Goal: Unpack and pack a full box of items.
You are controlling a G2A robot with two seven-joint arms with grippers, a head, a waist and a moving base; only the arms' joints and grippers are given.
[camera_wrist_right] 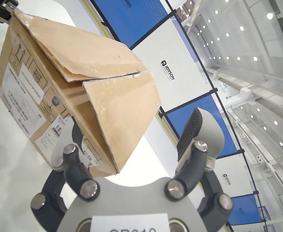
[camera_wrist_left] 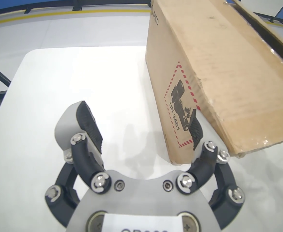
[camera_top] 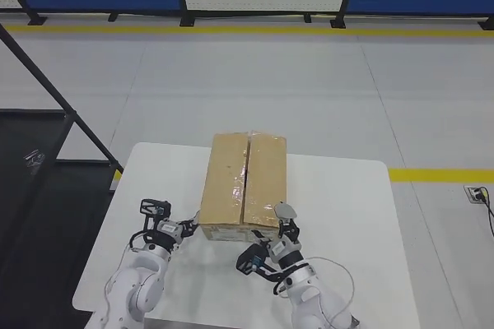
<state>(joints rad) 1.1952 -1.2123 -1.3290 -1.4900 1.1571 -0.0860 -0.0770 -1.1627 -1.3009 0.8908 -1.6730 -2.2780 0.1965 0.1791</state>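
Note:
A closed cardboard box [camera_top: 245, 177] stands mid-table, long side running away from me, with clear tape along its top seam. My left gripper [camera_top: 185, 226] is at the box's near left corner. It is open [camera_wrist_left: 139, 112], and one finger pad [camera_wrist_left: 196, 127] lies against the printed side of the box [camera_wrist_left: 223, 73]. My right gripper [camera_top: 282, 224] is at the near right corner, also open [camera_wrist_right: 131, 121]. The slightly raised corner of a top flap [camera_wrist_right: 122, 107] lies between its fingers. The box's contents are hidden.
The white table [camera_top: 346, 238] has free room on both sides of the box and in front of it. A black frame [camera_top: 41, 156] stands off the table's left edge. Yellow floor lines and blue panels lie beyond the table.

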